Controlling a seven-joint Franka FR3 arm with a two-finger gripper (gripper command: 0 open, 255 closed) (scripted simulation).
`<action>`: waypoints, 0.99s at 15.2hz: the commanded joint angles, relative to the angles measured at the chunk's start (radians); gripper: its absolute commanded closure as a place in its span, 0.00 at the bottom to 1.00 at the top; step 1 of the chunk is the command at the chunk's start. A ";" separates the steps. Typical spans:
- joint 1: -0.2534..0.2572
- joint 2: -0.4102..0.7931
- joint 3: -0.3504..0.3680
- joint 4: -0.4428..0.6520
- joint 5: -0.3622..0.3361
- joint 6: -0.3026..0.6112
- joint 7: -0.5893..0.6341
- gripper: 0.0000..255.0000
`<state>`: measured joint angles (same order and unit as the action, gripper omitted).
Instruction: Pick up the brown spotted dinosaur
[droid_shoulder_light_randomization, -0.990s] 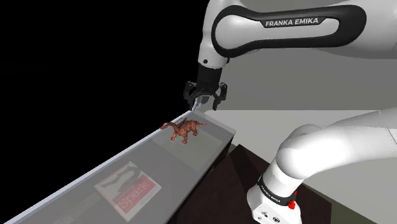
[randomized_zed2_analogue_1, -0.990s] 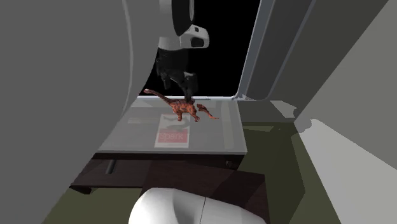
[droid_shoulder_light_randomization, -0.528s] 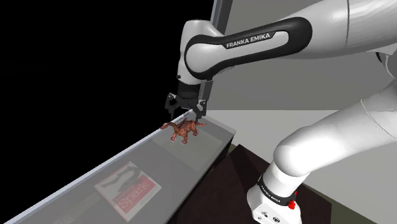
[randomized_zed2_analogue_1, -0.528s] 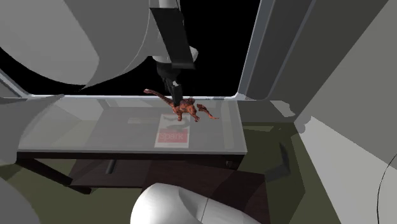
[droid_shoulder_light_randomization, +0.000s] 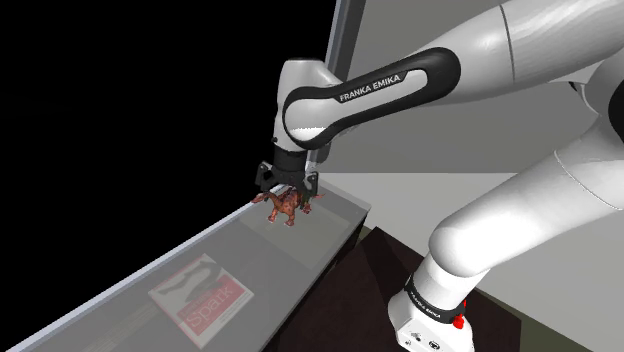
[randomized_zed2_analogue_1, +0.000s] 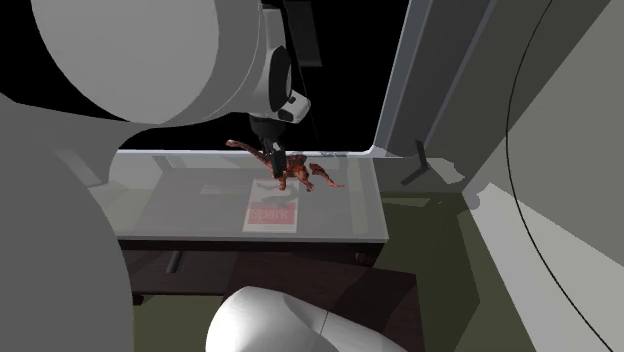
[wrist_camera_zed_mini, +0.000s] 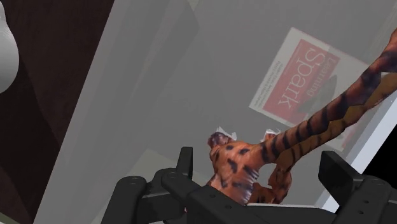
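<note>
The all-black pincer (droid_shoulder_light_randomization: 289, 191) is spread open, straddling the orange-brown, dark-spotted toy dinosaur (droid_shoulder_light_randomization: 285, 208) without clasping it. The dinosaur stands at the grey counter's (droid_shoulder_light_randomization: 225, 255) end, well apart from a red-and-white booklet (droid_shoulder_light_randomization: 199, 299).

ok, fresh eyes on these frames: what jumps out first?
The orange-brown, dark-spotted dinosaur stands at the far end of the grey table, bright against the black area behind. The black gripper sits right over it, fingers open on either side of its body without touching it. Toward the shoulder view's lower left lies a red-and-white card printed Spark.
</note>
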<state>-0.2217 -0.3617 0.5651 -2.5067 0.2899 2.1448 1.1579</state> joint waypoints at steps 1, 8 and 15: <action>0.000 0.005 0.003 -0.006 0.000 0.011 0.001 0.00; -0.001 0.007 0.003 -0.004 -0.001 0.011 0.002 1.00; 0.002 -0.026 -0.012 0.026 0.001 -0.051 -0.002 1.00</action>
<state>-0.2210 -0.3756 0.5584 -2.4879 0.2894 2.1133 1.1582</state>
